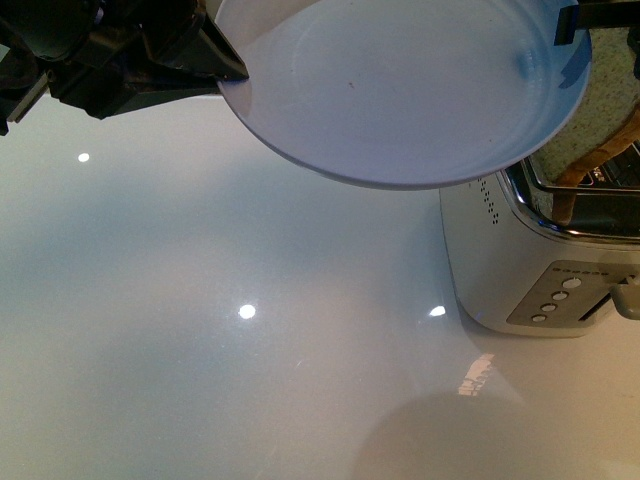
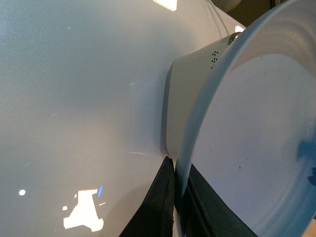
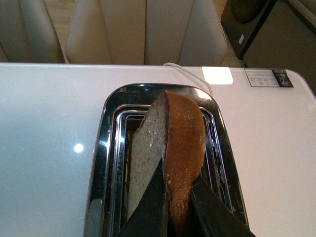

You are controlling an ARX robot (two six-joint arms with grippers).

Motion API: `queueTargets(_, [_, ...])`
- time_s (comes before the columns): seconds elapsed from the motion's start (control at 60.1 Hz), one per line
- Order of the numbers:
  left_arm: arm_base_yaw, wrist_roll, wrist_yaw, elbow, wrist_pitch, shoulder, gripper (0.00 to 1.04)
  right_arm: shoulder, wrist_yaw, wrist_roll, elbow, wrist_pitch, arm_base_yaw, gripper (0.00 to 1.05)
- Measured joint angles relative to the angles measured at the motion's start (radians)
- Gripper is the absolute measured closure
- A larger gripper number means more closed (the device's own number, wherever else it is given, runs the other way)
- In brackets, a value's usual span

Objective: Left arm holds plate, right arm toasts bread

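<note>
My left gripper [image 1: 215, 70] is shut on the rim of the pale blue-white plate [image 1: 400, 90] and holds it tilted in the air, above the table and beside the toaster. In the left wrist view its black fingers [image 2: 160, 197] pinch the plate's edge [image 2: 256, 148]. My right gripper [image 3: 177, 197] is shut on the slice of brown bread [image 3: 173, 143] and holds it on edge just above the slots of the silver toaster [image 3: 111, 143]. In the front view the bread [image 1: 610, 120] shows at the right edge, behind the plate, over the toaster [image 1: 530, 250].
The glossy white table [image 1: 200, 320] spreads below the plate, with lamp reflections. The toaster's buttons [image 1: 555, 300] and lever [image 1: 628, 295] face the front. Pale chairs [image 3: 143, 29] stand beyond the table's far edge.
</note>
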Motion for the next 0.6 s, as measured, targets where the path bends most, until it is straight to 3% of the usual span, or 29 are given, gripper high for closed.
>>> queueTargets(0.216, [0.000, 0.000, 0.000, 0.000, 0.000, 0.000, 1.02, 0.011, 0.002, 0.006, 0.000, 0.000, 0.000, 1.01])
queueTargets(0.599, [0.000, 0.000, 0.000, 0.000, 0.000, 0.000, 1.02, -0.011, -0.019, 0.037, -0.010, 0.000, 0.000, 0.44])
